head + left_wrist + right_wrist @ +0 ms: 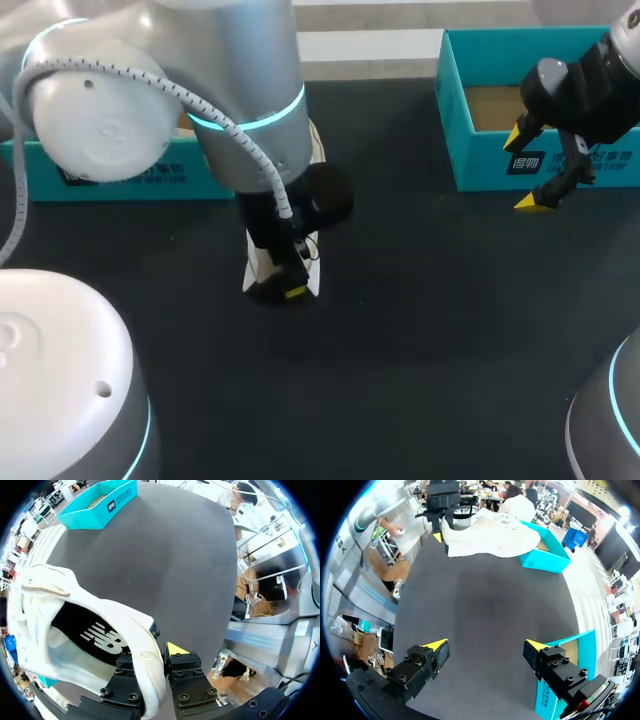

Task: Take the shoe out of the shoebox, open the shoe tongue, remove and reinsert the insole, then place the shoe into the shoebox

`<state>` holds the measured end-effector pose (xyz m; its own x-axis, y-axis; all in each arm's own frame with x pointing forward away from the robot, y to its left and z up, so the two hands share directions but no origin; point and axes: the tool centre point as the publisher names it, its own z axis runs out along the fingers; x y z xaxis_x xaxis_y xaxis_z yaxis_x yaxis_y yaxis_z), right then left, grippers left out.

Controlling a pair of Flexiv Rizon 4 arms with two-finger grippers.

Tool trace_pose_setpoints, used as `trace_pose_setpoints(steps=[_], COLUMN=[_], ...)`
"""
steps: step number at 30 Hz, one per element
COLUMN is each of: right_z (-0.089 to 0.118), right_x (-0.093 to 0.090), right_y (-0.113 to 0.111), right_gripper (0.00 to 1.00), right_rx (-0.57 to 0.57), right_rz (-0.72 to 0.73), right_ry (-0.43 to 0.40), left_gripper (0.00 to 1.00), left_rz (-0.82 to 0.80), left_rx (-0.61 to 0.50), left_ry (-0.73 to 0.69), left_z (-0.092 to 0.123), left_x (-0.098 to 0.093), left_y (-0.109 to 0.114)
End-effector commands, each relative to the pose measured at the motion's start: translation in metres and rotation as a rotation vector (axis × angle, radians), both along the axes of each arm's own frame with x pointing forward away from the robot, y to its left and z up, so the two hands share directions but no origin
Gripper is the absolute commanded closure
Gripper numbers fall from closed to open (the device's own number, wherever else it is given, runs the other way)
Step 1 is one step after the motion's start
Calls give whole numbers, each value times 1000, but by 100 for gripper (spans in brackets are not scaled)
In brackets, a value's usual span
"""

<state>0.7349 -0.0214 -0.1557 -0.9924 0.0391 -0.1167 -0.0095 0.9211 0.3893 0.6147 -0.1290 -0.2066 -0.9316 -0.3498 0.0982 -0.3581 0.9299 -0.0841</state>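
Head view has our light, squashy white sneaker held above the black table, left wrist view shows our left gripper with jaws pinching its floppy heel collar (probably the best handle), and right wrist view shows our right gripper with jaws wide open, empty.

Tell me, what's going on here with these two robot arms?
The left gripper is pinching the heel rim of a white shoe, which is out of its box, held above the black table. A black insole is in place inside the shoe. The right gripper is open and holds nothing, hanging by the front wall of the open teal shoebox, which looks empty.
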Motion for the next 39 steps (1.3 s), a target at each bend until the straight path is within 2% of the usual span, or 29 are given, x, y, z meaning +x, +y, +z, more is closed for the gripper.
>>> trace_pose_setpoints(steps=[1,12,20,31,39], right_z=[0,0,0,0,0], right_x=[2,2,2,2,2], right_y=[2,2,2,2,2], right_gripper=[0,0,0,0,0], right_rx=[-3,-3,-3,-3,-3], right_rz=[0,0,0,0,0], right_ry=[4,4,4,4,4], left_gripper=[100,100,100,100,100], left_rz=[-47,-74,-54,-80,-71], left_rx=[-59,-40,-59,-79,-31], left_ry=[50,63,76,112,125], left_z=[4,-1,9,26,34], left_x=[17,67,113,168,205], left_y=[21,69,113,158,191])
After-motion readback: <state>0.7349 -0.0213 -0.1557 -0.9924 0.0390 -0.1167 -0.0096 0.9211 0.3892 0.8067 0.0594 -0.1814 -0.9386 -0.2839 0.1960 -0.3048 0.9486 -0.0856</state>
